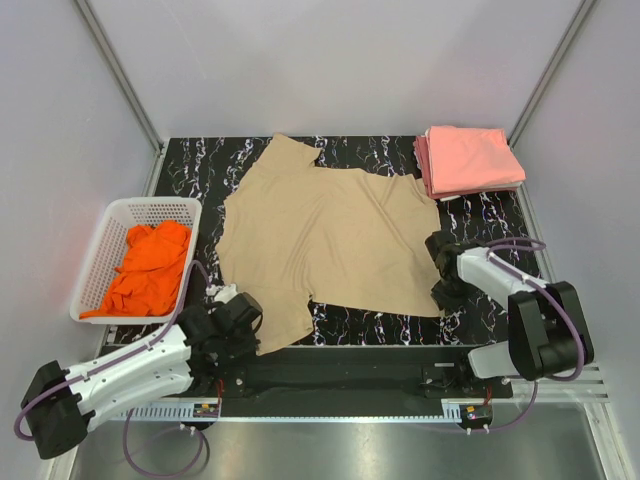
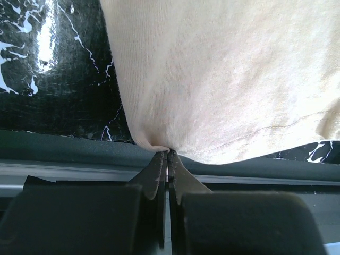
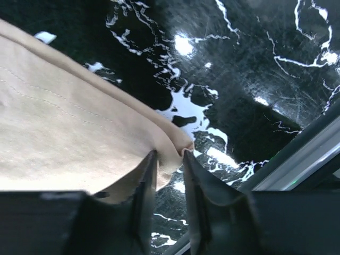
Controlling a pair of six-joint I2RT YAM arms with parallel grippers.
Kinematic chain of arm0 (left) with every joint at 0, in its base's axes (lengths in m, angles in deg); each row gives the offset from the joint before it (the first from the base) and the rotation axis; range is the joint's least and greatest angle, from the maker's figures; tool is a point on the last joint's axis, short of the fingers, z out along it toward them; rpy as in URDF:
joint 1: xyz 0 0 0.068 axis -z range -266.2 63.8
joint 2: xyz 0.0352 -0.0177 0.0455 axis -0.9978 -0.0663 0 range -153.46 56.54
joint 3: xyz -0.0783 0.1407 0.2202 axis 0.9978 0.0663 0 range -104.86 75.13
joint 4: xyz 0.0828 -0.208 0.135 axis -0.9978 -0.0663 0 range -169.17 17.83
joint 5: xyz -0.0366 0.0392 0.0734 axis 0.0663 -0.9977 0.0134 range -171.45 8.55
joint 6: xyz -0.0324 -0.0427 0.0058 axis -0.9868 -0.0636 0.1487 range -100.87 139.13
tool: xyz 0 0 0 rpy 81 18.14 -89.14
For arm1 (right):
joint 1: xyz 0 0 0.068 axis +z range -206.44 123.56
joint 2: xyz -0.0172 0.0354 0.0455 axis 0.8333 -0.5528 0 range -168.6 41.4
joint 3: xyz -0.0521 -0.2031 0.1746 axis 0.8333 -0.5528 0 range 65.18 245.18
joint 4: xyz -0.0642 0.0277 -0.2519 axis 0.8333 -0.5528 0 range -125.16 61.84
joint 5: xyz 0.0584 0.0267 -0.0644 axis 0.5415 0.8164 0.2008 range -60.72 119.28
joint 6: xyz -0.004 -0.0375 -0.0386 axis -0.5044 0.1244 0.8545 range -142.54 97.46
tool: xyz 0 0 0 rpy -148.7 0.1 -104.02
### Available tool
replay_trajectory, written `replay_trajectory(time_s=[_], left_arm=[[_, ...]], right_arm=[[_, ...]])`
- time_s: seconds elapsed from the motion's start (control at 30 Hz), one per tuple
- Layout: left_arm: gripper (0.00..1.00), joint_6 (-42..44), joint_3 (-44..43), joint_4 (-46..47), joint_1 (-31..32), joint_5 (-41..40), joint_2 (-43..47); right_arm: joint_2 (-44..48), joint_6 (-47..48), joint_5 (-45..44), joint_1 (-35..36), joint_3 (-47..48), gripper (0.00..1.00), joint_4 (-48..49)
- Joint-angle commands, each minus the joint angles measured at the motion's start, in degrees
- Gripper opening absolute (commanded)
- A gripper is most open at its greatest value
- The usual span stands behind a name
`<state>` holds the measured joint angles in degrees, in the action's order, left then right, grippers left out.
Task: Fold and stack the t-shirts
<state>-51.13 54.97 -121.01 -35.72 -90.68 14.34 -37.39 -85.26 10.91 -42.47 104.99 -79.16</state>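
A tan t-shirt (image 1: 330, 240) lies spread flat on the black marbled table (image 1: 490, 215). My left gripper (image 1: 240, 315) sits at its near-left corner, and in the left wrist view that gripper (image 2: 168, 153) is shut on the hem of the tan cloth (image 2: 223, 79). My right gripper (image 1: 440, 290) is at the shirt's near-right edge. In its wrist view the right gripper (image 3: 170, 155) stands narrowly open, a bunched corner of the tan cloth (image 3: 64, 143) between its fingertips. Folded salmon-pink t-shirts (image 1: 470, 160) are stacked at the back right. An orange t-shirt (image 1: 150, 270) lies crumpled in the basket.
The white lattice basket (image 1: 150, 205) stands at the left edge of the table. Grey walls close in the back and sides. A metal rail (image 1: 400, 375) runs along the near edge by the arm bases.
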Motion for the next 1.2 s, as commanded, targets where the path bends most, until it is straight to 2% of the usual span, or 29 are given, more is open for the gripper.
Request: replay_trajectory(time_s=[0.0, 0.07, 0.1, 0.23, 0.37, 0.43, 0.57, 0.77, 1.0, 1.17], left_arm=[[0.00, 0.74, 0.47, 3.49, -1.00, -4.30, 1.41], [0.00, 0.74, 0.47, 3.49, -1.17, -4.21, 1.85], [0.00, 0.91, 0.48, 3.49, -1.26, -4.21, 1.94], [0.00, 1.35, 0.04, 3.05, -1.61, -3.51, 2.99], [0.00, 1.79, -2.50, 1.56, -1.61, -1.93, 5.54], [0.00, 2.14, -6.63, -0.98, -1.52, -2.36, 6.59], [0.00, 3.55, -14.89, -10.73, -1.70, -4.47, 7.91], [0.00, 3.73, -27.72, -23.48, -1.61, -6.93, 9.15], [0.00, 5.66, -37.83, -32.28, -1.61, -12.03, 5.91], [0.00, 9.43, -41.96, -29.74, -1.70, -14.75, 0.72]], right_arm=[[-4.25, -2.41, -5.53, 2.01, 3.07, 0.27, -2.43], [-5.76, -3.19, -6.06, 2.46, 3.87, 0.20, -3.57], [-6.38, -3.29, -6.24, 2.63, 4.13, 0.09, -3.66], [-3.32, -2.15, -4.32, 2.37, 2.82, 0.00, -2.53], [5.97, 1.19, -0.36, 2.37, 0.98, 0.00, -0.24], [10.21, 1.02, 1.05, 2.46, 0.71, 0.00, -0.67], [20.75, 1.20, 1.85, 2.46, 1.93, 0.00, -5.85], [29.37, -0.30, 2.64, 2.37, 4.65, 0.00, -13.84], [33.26, -1.97, -2.19, 2.28, 8.61, 0.00, -20.01], [26.86, 1.02, 0.35, 2.28, 8.00, 0.00, -15.01]])
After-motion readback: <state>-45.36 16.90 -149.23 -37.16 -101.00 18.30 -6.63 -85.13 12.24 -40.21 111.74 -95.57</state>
